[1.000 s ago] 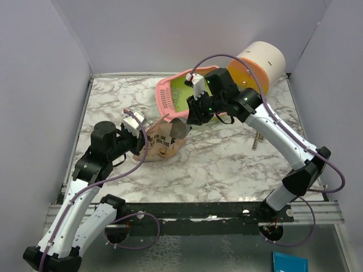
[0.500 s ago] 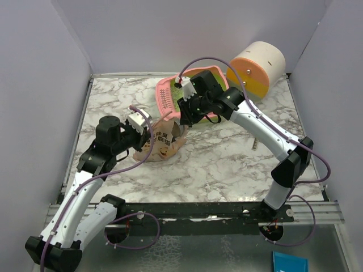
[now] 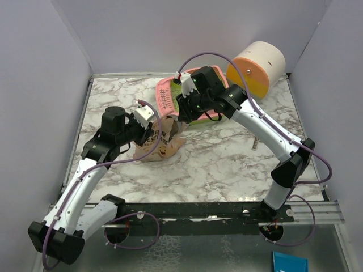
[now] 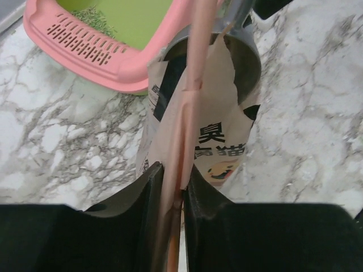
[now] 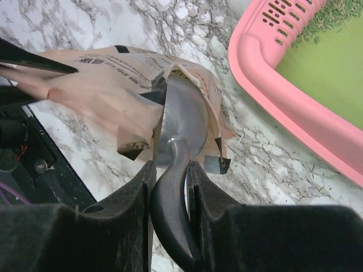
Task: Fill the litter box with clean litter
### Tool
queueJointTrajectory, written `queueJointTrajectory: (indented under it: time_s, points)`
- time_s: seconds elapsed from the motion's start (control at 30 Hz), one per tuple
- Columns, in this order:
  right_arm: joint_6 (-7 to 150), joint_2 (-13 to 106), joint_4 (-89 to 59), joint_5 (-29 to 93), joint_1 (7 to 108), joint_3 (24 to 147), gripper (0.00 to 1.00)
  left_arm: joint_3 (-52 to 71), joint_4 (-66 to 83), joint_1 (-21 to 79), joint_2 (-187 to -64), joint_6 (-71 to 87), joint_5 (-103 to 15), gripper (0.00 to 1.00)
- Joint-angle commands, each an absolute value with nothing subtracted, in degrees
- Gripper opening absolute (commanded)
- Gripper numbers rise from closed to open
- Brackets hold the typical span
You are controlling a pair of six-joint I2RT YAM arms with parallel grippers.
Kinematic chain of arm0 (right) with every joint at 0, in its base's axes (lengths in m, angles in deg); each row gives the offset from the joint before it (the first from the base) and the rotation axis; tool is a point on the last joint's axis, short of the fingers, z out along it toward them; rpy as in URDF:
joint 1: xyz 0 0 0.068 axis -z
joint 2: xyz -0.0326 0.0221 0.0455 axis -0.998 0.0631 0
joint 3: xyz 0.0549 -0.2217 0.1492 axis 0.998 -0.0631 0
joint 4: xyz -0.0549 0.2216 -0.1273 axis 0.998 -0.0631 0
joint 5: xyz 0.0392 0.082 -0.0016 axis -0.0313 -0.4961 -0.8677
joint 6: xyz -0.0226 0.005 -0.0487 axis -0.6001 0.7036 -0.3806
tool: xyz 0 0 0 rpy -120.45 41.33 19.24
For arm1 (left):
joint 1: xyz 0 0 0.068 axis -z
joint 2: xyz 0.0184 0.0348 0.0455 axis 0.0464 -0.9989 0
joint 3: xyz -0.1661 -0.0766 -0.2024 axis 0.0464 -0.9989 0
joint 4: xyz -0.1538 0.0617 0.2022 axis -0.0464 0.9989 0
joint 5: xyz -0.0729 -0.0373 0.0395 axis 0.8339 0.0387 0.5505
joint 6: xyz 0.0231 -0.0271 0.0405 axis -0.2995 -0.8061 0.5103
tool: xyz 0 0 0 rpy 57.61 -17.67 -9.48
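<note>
Right wrist: litter box lies ahead-right of my right fingers, clenched on the scoop, bowl inside the pouch. My left fingers straddle its seam; I cannot tell if they grip. Litter dusts the box.

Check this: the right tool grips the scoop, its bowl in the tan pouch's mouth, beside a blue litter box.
Only the colour is wrong: the litter box is pink, as the right wrist view shows. The right tool does grip the scoop, bowl in the mouth of the tan pouch.
</note>
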State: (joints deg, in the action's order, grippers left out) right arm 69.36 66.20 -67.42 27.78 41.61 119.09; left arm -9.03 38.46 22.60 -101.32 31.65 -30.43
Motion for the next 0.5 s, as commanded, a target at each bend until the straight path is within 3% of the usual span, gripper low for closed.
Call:
queueJointTrajectory:
  time_s: [0.0,0.03,0.47]
  points:
    - [69.1,66.5,-66.1,25.0,40.6,119.3,0.01,-6.5,41.7,22.7,-103.3,36.4,-30.9,0.05]
    - [69.1,66.8,-66.2,25.0,40.6,119.1,0.01,-6.5,41.8,22.6,-103.2,36.5,-31.0,0.00]
    - [69.8,72.7,-67.1,27.3,40.2,121.8,0.01,-11.6,32.7,22.6,-90.7,36.3,-32.6,0.00]
